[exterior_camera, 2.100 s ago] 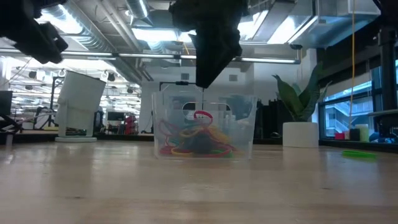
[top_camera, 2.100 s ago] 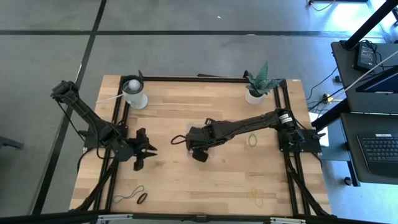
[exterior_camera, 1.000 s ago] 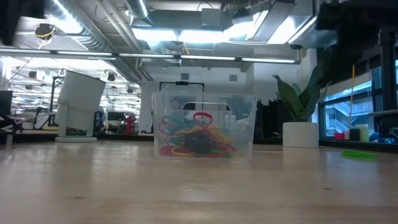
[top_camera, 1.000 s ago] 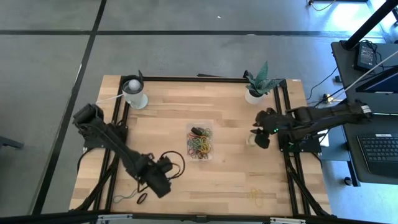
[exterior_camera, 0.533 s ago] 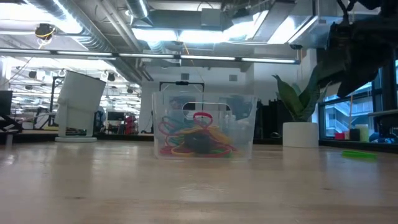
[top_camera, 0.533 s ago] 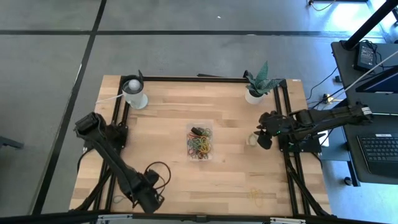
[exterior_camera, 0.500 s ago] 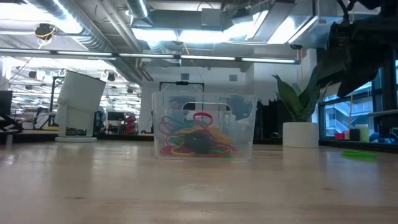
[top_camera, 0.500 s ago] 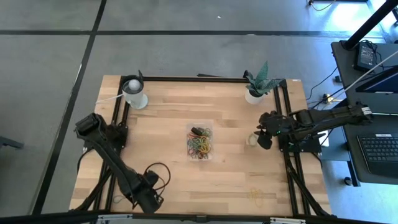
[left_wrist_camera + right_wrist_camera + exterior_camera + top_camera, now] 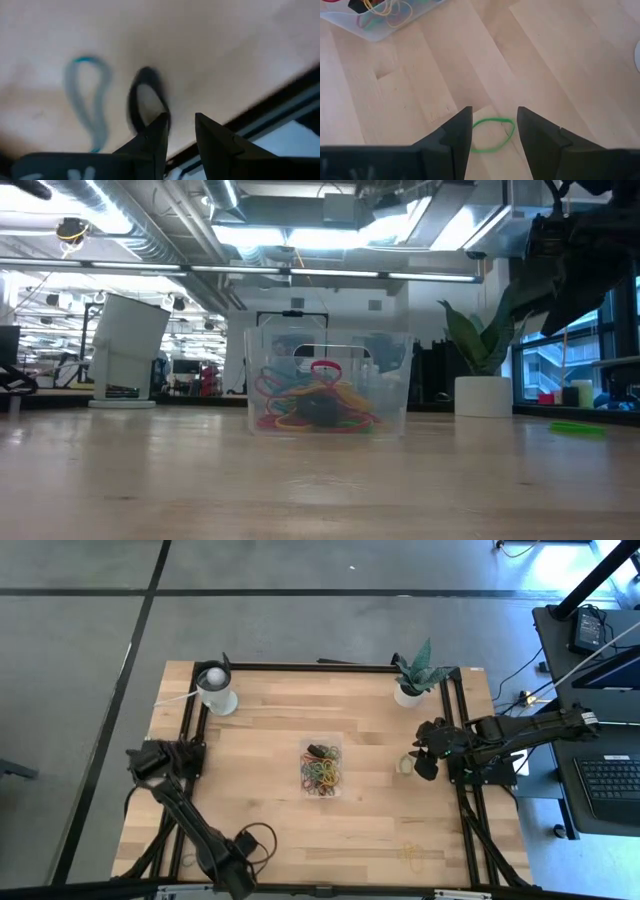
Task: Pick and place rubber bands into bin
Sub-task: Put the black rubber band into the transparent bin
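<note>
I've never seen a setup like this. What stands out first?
A clear bin mid-table, full of colourful rubber bands. The right tool hangs open over a green band near the right edge; the left tool, open, is at the near-left corner over a dark band.

Left arm: folded low, reaching toward the table's near edge. Left gripper [image 9: 180,137] at the near-left corner, fingers [image 9: 155,135] parted by a narrow gap, nothing between them; a dark loop lies just ahead of the tips.

Right arm: stretched in from the right side, nearly level. Right gripper [image 9: 494,132] hovers, fingers [image 9: 457,132] partly open, empty; a green loop lies on the wood below, framed between the tips.
</note>
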